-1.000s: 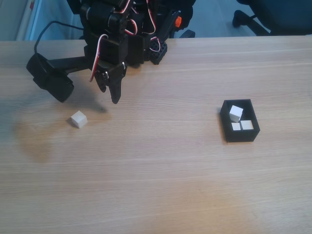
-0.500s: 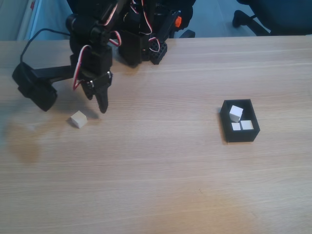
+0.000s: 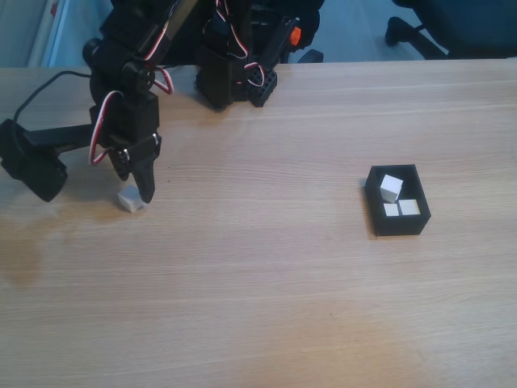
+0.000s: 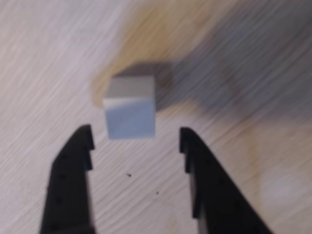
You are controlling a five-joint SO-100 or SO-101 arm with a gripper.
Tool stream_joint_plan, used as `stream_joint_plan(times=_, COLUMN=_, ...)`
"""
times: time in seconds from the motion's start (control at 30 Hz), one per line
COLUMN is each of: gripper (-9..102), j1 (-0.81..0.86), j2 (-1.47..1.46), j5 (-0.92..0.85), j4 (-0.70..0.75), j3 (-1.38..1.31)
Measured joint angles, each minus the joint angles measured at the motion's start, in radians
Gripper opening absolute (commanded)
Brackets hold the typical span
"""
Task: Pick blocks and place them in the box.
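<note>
One white block [image 3: 128,200] [image 4: 130,107] lies loose on the wooden table at the left. My gripper [image 3: 137,184] [image 4: 136,134] hangs just above it, open, and the wrist view shows the block just ahead of the two black fingertips, apart from both. The black box [image 3: 396,227] stands at the right of the fixed view with three white blocks inside: one tilted block [image 3: 391,188] rests above two flat ones [image 3: 401,208].
The arm's black base [image 3: 238,73] with red and white wires stands at the table's far edge. A black camera body [image 3: 32,166] juts out left of the gripper. A dark chair base [image 3: 420,28] is beyond the table at top right.
The arm has swung left and down across the table, from right of the loose block to directly over it. The blocks and box have not moved.
</note>
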Motion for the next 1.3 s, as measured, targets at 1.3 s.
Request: stream_joint_plan(times=1.3, gripper=7, j1=-0.044, j2=-0.055, j5=-0.006, j4=-0.046, j3=-0.028)
